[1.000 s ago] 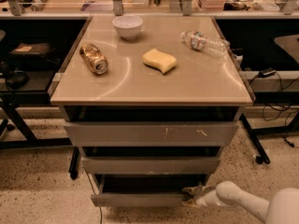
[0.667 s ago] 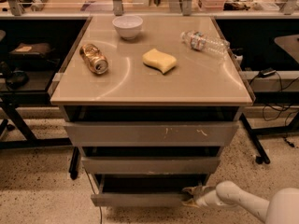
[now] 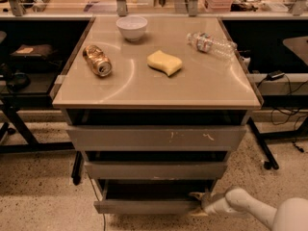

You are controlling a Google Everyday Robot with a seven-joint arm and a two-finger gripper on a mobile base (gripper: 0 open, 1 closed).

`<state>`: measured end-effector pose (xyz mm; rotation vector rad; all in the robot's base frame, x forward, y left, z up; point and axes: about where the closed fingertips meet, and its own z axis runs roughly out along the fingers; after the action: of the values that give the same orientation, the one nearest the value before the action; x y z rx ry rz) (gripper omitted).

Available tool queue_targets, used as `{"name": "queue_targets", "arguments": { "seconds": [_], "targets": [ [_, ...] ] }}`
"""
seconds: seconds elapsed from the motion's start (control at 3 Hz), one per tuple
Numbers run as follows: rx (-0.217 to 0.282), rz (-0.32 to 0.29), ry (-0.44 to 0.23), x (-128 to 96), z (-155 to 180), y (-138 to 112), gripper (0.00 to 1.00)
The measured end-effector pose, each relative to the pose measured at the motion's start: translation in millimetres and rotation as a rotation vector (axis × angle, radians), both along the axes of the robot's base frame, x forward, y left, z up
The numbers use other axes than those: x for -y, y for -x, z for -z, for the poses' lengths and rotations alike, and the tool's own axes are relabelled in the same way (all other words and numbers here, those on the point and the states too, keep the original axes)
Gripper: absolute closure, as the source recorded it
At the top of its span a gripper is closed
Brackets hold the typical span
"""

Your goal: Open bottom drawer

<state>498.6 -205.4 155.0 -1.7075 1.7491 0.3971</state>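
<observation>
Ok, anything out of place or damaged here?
A gold drink can and a clear plastic bottle lie on their sides on the tan tabletop. The top grey drawer front shows white scratches. The gripper is at the bottom grey drawer's right corner.

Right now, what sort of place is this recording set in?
Probably a robotics lab or workshop: cluttered workbenches behind, loose cables on the right, and a test table with staged can, sponge and bowl. The gripper sits at the right front corner of the bottom drawer.
</observation>
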Motion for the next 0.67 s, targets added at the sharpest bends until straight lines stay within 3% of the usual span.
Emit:
{"name": "queue_targets", "arguments": {
  "seconds": [0.67],
  "targets": [
    [-0.045, 0.021, -0.044, 11.0, -0.3, 26.5, 0.85]
  ]
}}
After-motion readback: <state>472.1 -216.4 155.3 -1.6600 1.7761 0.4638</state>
